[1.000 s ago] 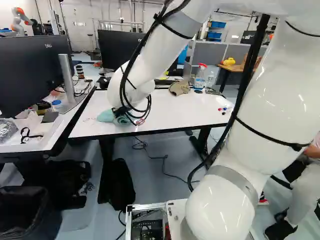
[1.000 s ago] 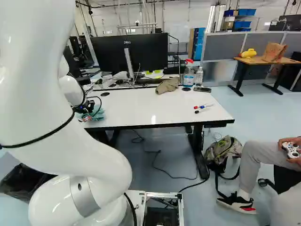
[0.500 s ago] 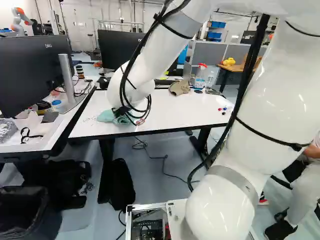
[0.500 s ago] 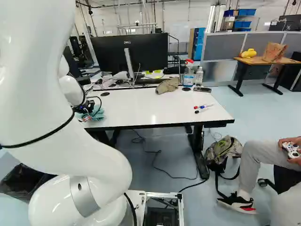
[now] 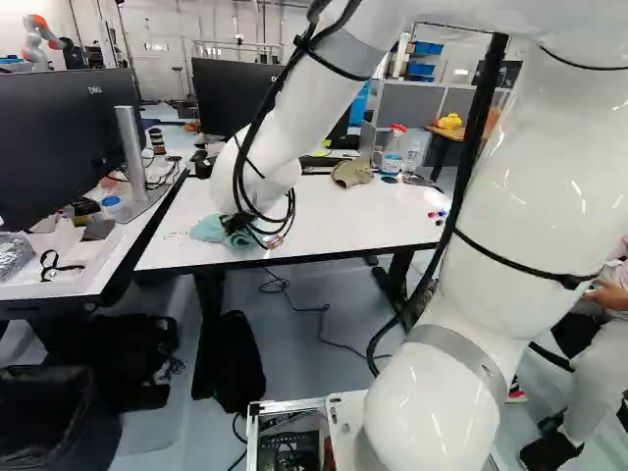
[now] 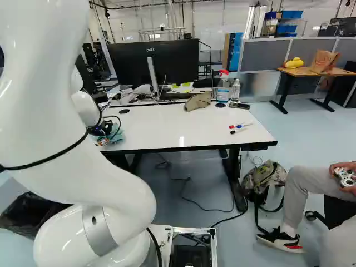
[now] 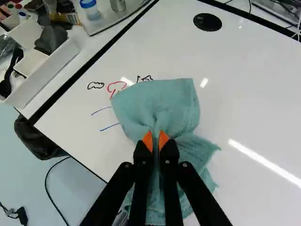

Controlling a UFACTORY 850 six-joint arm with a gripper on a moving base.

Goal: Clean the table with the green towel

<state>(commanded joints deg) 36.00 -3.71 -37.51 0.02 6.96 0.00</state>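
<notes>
In the left base view my gripper point(image 5: 235, 222) is low over the near left part of the white table point(image 5: 343, 221), at the green towel point(image 5: 208, 230). The wrist view shows the gripper point(image 7: 156, 141) with its orange tips close together, pinching a fold of the towel point(image 7: 157, 101). The cloth spreads flat ahead of the fingers and bunches beneath them. Black, red and blue pen marks point(image 7: 116, 86) lie on the tabletop just beyond and beside the towel's edge; whatever is under the cloth is hidden.
A brown cloth point(image 6: 198, 101), a spray bottle point(image 6: 223, 88), a clear bottle point(image 6: 236, 90) and markers point(image 6: 240, 127) are on the table. A desk with a monitor point(image 5: 69, 137) adjoins its left side. Another robot point(image 5: 41, 41) stands far back. A backpack point(image 6: 263, 179) lies on the floor.
The arm has shifted slightly, its upper part a little leftward in the left base view. The towel stays at nearly the same place, still in the gripper. The base has not moved.
</notes>
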